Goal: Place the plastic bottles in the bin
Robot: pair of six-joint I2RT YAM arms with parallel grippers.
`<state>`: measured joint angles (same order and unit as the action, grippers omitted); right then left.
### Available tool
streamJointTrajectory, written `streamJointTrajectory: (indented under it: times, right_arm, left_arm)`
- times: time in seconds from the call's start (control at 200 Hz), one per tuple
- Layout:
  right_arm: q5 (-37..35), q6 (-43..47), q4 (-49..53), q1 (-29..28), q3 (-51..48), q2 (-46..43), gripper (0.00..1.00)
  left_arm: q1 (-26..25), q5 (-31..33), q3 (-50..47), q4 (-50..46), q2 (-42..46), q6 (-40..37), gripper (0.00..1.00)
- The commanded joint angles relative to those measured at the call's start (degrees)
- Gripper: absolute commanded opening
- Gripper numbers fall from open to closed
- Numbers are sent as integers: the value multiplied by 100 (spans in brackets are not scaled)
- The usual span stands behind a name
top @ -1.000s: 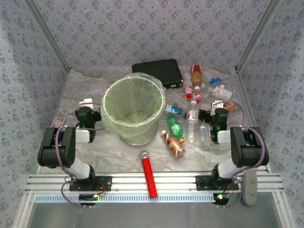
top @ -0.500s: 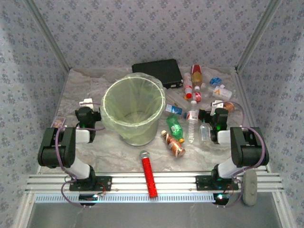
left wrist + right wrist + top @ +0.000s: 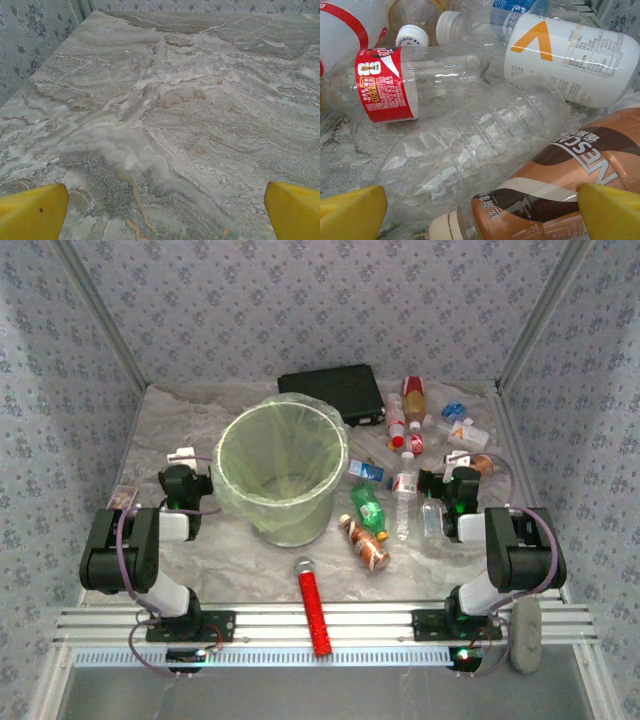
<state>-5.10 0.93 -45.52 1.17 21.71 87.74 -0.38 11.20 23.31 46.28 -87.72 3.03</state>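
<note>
Left gripper [image 3: 162, 215]: jaws fully spread, holding nothing, above bare marbled table [image 3: 175, 110] on the bin's left side. Right gripper [image 3: 480, 217]: jaws equally wide, nothing gripped, poised over a clear bottle [image 3: 480, 150] and a brown bottle [image 3: 560, 185]; contact cannot be judged. The overhead view adds the bin [image 3: 300, 525], left of centre, its liner [image 3: 283, 445] visible to the bottom, and the plastic bottles [image 3: 367, 508] lying scattered between it and the table's right edge.
</note>
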Motion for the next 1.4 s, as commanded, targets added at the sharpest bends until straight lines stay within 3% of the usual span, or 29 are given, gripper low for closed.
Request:
streamJointTrajectory:
  times: [0.0,0.205,0.345,0.45,0.57,0.69,0.78,0.874,0.984,1.074,1.394]
  right_arm:
    - [-128,-115,344,74,225,-250,100]
    - [-368,-542,3147,88,1438,-1044,100]
    - [-557,-1582,6400,32,2915,-1546,100]
    - [-243,-1823,8594,-112,3940,-1532,100]
    - [-408,-1871,9883,-523,4415,-1593,100]
    - [82,-1993,10560,-647,4501,-1534,95]
    - [292,-2038,10748,-608,4374,-1455,91]
    - [344,-2058,10642,-513,4128,-1336,85]
    - [677,-2070,10238,-483,3817,-1221,82]
    - [746,-2018,10053,-444,3690,-971,81]
    - [756,-2013,9517,-382,3397,-261,78]
  left_arm:
    - [13,108,138,-563,500,59,99]
    - [56,854,871,-2782,1842,675,98]
    - [190,1478,1800,-5053,2507,1581,98]
    - [293,1491,2655,-6494,2898,1878,97]
    - [289,1243,3443,-7485,3226,1714,97]
    - [289,609,4226,-8309,3379,1698,94]
    - [264,-457,4755,-8766,3447,1930,87]
    - [-182,-1277,4999,-8834,3452,2260,78]
    - [-1120,-1260,5078,-8943,3363,2387,75]
    - [-1527,-1195,4842,-8885,3294,2526,74]
    - [-1680,-1606,3807,-8007,3239,3172,71]
